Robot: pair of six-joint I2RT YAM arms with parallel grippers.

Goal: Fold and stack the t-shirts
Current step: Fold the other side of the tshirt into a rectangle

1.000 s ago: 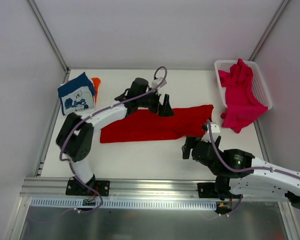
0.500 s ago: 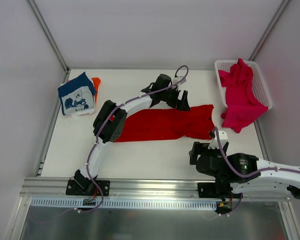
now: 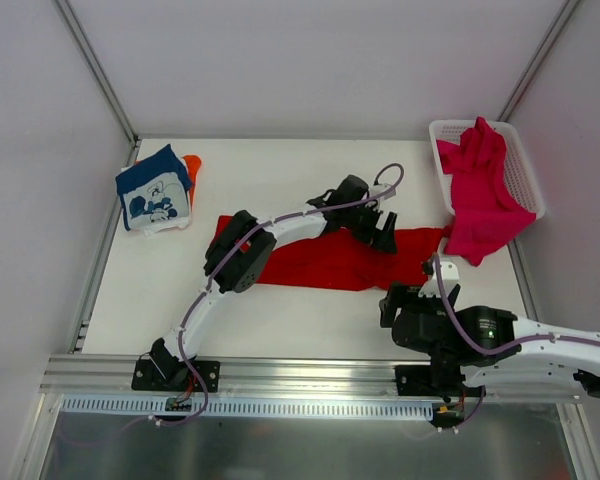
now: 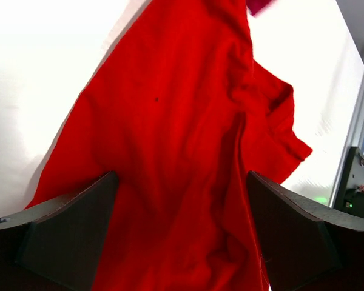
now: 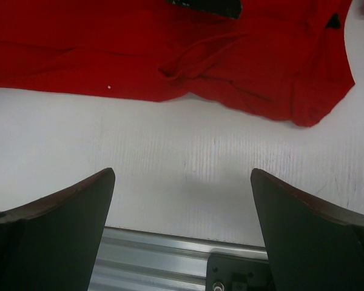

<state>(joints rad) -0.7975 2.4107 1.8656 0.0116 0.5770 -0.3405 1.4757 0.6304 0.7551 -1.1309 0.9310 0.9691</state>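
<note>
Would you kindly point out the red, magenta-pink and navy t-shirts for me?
red t-shirt [image 3: 320, 264], top external view, middle of the cloth
magenta-pink t-shirt [image 3: 480, 198], top external view, its bunched middle
navy t-shirt [image 3: 158, 198], top external view, white cartoon print

Red t-shirt [image 5: 170, 54] is lying rumpled across the middle of the white table [image 5: 60, 127], running from well inside the left edge to a rounded end at the right. Creases are bunching near its middle, and a tiny pale speck is showing near its near hem. A black part [image 5: 206, 6] is sitting on the cloth at the far edge. Right gripper [image 5: 182, 176] is hanging over bare table on the near side of the shirt, fingers [image 5: 54, 230] spread wide, nothing between them. A metal rail [image 5: 151, 267] is running along the near edge.
</note>
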